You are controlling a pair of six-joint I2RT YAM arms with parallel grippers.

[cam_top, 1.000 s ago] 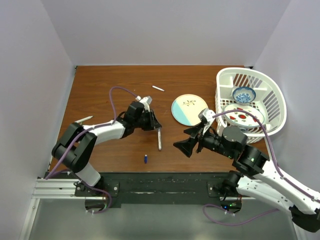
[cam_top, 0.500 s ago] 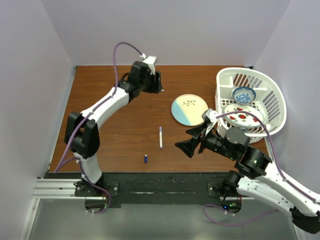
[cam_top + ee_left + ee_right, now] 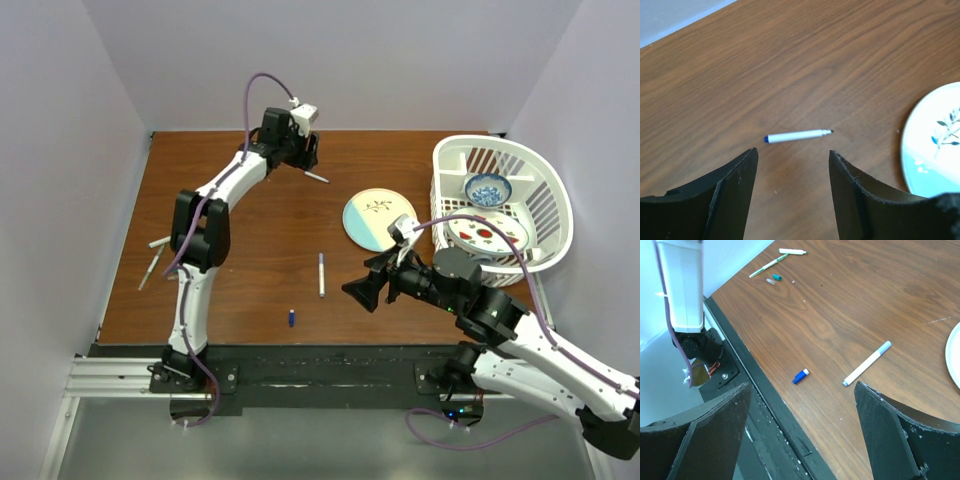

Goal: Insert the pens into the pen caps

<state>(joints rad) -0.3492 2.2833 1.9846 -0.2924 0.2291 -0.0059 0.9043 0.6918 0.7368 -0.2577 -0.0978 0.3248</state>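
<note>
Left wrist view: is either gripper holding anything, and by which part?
Nothing is held. The left gripper hovers with open jaws over a pen lying on the table; the right gripper is open and empty too.

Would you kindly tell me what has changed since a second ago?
The left arm swung from the table's middle to the far side, fingers opening near the uncapped pen. The middle pen, blue cap and right arm hardly moved.
</note>
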